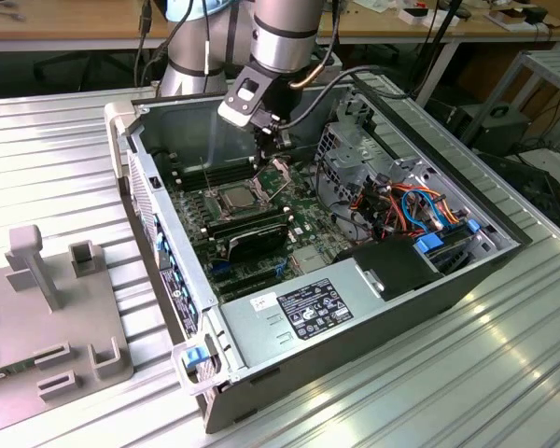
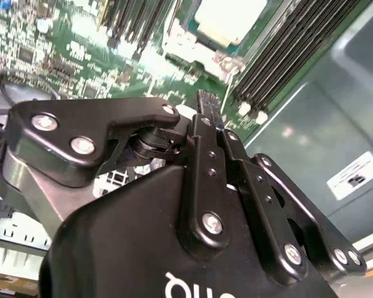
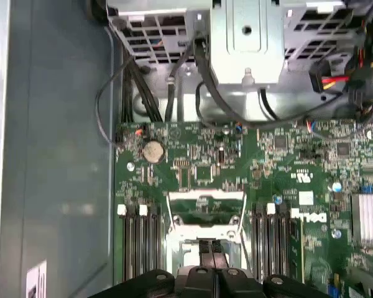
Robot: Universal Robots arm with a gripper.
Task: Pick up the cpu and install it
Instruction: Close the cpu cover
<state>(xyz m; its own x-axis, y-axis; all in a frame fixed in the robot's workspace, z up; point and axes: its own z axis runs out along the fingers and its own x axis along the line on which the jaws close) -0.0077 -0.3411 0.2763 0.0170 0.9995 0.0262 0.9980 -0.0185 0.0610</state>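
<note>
Gripper (image 3: 210, 246): clenched, apparently empty, above the socket (image 1: 211, 198).
Cpu (image 1: 235, 198): lying in the socket, load plate (image 1: 278, 174) raised.
Risk: any downward contact could knock the unclamped cpu askew.

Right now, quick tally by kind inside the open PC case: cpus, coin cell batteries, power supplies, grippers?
cpu: 1
coin cell battery: 1
power supply: 1
gripper: 1
Total: 4
</note>
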